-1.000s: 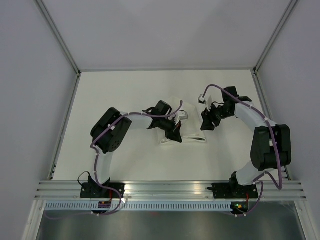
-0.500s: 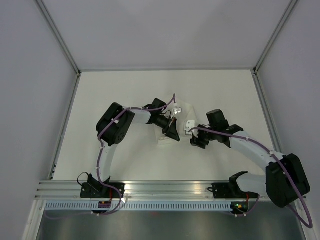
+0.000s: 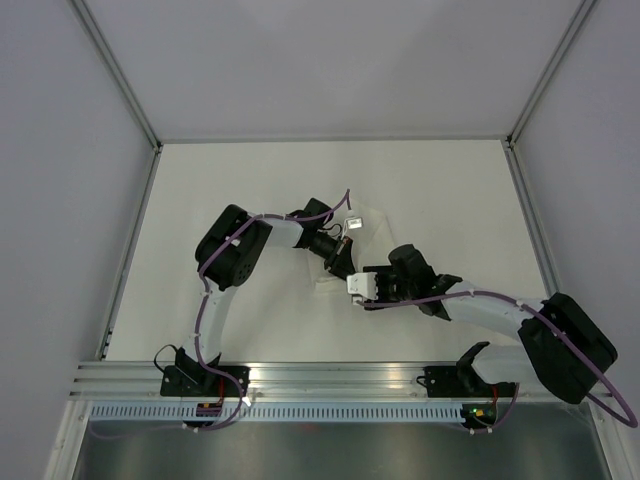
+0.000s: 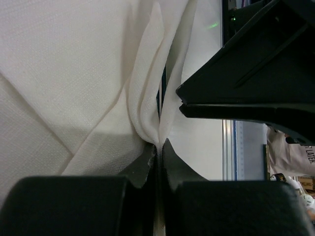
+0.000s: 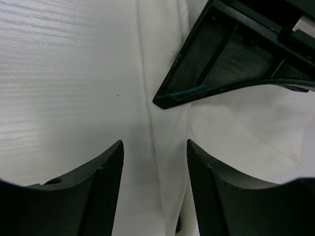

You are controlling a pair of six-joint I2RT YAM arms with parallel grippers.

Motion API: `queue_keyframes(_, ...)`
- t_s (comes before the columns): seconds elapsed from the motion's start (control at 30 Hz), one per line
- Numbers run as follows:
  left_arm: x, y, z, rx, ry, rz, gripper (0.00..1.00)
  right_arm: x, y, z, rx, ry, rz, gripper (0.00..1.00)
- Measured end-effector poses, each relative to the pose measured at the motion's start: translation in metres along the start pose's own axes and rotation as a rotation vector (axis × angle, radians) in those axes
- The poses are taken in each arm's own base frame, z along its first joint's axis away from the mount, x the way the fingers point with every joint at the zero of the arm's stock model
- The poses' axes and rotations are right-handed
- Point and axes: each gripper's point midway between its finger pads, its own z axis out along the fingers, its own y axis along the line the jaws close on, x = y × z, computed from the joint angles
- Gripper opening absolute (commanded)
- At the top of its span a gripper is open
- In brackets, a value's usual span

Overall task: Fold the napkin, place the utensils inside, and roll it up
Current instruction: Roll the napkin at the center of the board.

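Top external: right tool [image 3: 350,288] now beside napkin [image 3: 324,286]

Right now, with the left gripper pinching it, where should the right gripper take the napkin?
Take the napkin's raised fold ridge, just beside where the shut left gripper pinches it. Come in at a slant from the right: the ridge lifts off the table and runs between the open right gripper's fingers, so closing should catch it.
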Motion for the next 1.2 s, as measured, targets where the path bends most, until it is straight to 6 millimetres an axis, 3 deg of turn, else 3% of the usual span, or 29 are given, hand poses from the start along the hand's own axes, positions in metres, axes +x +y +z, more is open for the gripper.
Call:
queue_keyframes(0.37, 0.005, -0.002, 0.000, 0.012, 0.012, -0.034, 0.02, -0.002, -0.007, 0.026, 0.047, 0.023, -0.103, 0.44)
queue_keyframes(0.63, 0.007, -0.003, -0.002, 0.010, 0.017, -0.048, 0.02, -0.002, -0.008, 0.029, 0.049, 0.032, -0.147, 0.40)
queue_keyframes(1.07, 0.008, -0.001, -0.006, 0.006, 0.019, -0.068, 0.03, -0.003, -0.006, 0.036, -0.024, 0.067, -0.202, 0.17)
queue_keyframes(1.13, 0.008, -0.001, -0.007, 0.004, 0.020, -0.065, 0.06, -0.003, -0.006, 0.037, -0.039, 0.076, -0.200, 0.10)
queue_keyframes(1.2, 0.008, -0.001, -0.007, 0.002, 0.020, -0.067, 0.09, -0.003, -0.006, 0.037, -0.054, 0.083, -0.196, 0.10)
